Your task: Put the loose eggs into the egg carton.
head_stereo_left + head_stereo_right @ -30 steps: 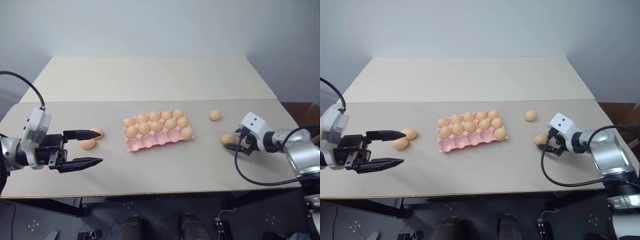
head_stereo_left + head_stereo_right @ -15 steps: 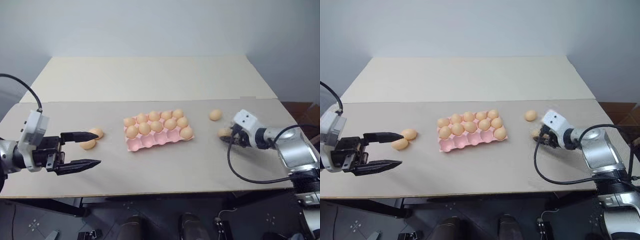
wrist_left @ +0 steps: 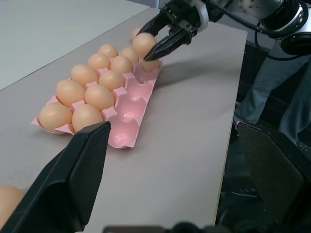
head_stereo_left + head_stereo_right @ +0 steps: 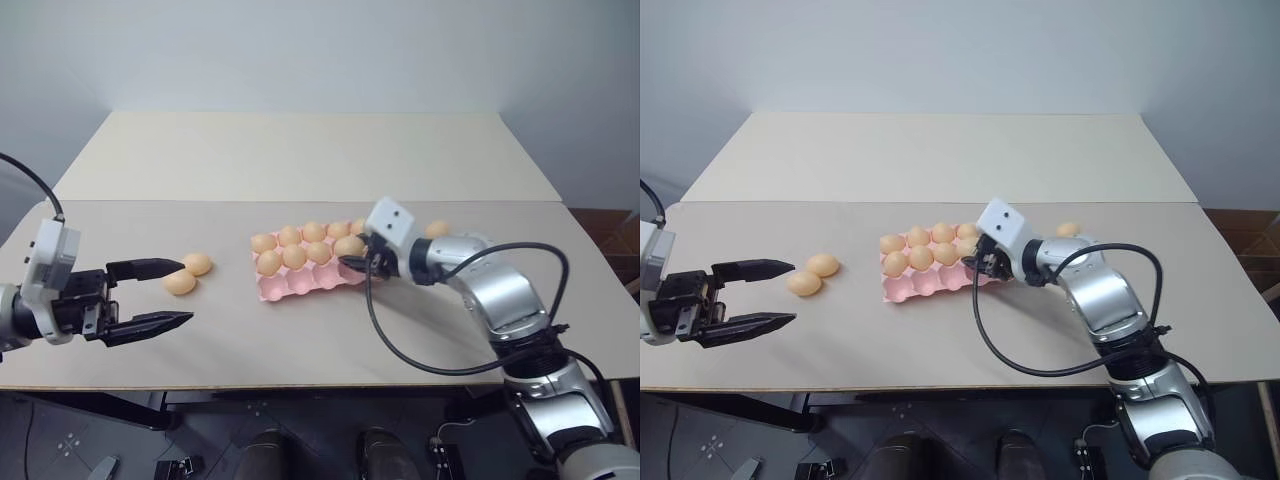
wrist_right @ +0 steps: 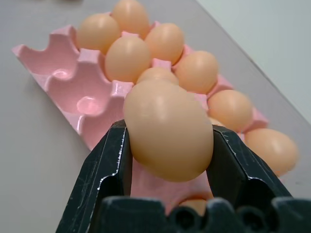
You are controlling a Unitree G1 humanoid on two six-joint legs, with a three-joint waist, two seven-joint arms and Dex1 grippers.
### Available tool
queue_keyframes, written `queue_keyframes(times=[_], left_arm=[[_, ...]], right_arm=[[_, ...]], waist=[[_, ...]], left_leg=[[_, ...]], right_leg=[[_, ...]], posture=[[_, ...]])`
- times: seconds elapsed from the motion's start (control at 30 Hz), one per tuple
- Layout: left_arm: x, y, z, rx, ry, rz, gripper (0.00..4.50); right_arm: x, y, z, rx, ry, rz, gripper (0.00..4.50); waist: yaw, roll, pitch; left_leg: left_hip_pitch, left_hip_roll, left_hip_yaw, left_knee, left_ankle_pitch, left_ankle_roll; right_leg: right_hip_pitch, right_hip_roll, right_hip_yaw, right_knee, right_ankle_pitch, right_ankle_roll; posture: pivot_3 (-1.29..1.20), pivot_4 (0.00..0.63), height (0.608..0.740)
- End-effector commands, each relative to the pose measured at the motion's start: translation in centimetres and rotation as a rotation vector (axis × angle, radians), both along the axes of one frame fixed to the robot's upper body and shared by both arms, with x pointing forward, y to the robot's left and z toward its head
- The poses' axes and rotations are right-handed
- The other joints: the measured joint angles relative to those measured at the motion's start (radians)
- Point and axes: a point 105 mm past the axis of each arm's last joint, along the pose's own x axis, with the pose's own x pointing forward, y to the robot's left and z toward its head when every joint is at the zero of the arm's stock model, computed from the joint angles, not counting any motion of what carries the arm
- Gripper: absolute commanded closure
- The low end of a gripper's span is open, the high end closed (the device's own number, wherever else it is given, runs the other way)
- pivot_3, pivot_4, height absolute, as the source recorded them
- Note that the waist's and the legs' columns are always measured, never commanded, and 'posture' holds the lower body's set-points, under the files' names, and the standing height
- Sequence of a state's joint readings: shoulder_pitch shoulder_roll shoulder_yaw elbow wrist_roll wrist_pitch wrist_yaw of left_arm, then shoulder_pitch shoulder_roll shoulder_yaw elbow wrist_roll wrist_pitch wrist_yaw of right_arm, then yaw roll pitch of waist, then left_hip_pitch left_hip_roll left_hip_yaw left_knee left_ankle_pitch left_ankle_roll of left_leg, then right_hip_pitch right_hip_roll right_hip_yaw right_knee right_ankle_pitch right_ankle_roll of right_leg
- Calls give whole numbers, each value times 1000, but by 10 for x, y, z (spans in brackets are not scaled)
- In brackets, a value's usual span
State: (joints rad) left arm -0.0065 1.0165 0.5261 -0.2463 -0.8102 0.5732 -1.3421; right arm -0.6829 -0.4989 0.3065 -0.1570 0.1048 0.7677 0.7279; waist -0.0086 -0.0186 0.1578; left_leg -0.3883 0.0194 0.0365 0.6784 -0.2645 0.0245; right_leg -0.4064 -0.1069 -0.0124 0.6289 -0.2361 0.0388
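The right end effector (image 3: 154,46) grips 1 egg (image 5: 167,130) above the pink egg carton (image 4: 300,285) mid-tabletop (image 4: 300,160). The left end effector (image 4: 172,293) hovers, fingers spread, near 2 loose eggs (image 4: 188,273). Another egg (image 4: 436,229) lies right of the carton.

Pale orange-tan eggs (image 4: 190,273) lie on a light beige bench (image 4: 300,160), more of them filling a plain pink moulded egg carton (image 4: 283,290). The black-fingered right tool (image 5: 167,165) grips another tan egg (image 5: 167,128); the left tool (image 4: 165,294) is black too.
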Motion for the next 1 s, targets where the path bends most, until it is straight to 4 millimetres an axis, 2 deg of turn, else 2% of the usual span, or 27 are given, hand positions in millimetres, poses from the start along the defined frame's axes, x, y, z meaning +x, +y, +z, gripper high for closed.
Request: queue_keyframes(times=[0.03,0.2,0.23,0.37,0.43,0.57,0.7,0.87,1.0], left_arm=[[1,-3,7,-1,-36,-11,0],[0,-1,7,0,-37,-11,0],[-1,-1,6,-1,-36,-11,0],[-1,-2,6,-4,-33,-12,0],[0,-2,5,-4,-30,-14,0],[1,-2,3,-5,-24,-19,0],[1,-2,1,-7,-25,-14,0],[-4,8,1,13,-24,13,0],[-5,12,-1,12,-23,26,0]], right_arm=[[9,-8,0,-52,-42,-62,2477],[6,-12,7,-33,-29,-70,2477],[4,-11,14,-9,-33,-68,1804],[-7,-11,37,42,-61,-46,626],[-16,-16,47,54,-74,-36,19],[-28,-27,54,64,-70,-25,19],[-43,-47,52,46,-79,-20,19],[-74,-99,53,28,-79,-41,19],[-90,-133,31,-22,-26,-89,19]], waist=[[-1,0,0],[-6,0,0],[-6,0,0],[-6,0,0],[-5,0,0],[-2,0,0],[2,0,0],[5,-1,0],[6,-2,1]], left_leg=[[0,0,0,0,0,0],[1,0,0,0,0,0],[1,0,0,0,0,0],[0,1,0,0,0,0],[0,1,0,-1,0,0],[0,1,0,0,0,0],[1,1,0,0,0,0],[0,0,0,-1,-1,1],[2,1,1,-1,-1,1]], right_leg=[[0,0,0,0,0,0],[-1,0,0,1,0,0],[-1,0,0,1,0,0],[-1,0,0,1,0,0],[-1,0,0,1,0,0],[-1,0,0,1,0,0],[0,0,0,0,0,0],[0,0,0,-1,0,0],[2,0,0,-2,0,1]], posture=[[0,150,740],[0,150,740],[0,150,740],[0,150,740],[0,150,740],[0,150,740],[0,150,740],[0,150,740],[0,150,740]])
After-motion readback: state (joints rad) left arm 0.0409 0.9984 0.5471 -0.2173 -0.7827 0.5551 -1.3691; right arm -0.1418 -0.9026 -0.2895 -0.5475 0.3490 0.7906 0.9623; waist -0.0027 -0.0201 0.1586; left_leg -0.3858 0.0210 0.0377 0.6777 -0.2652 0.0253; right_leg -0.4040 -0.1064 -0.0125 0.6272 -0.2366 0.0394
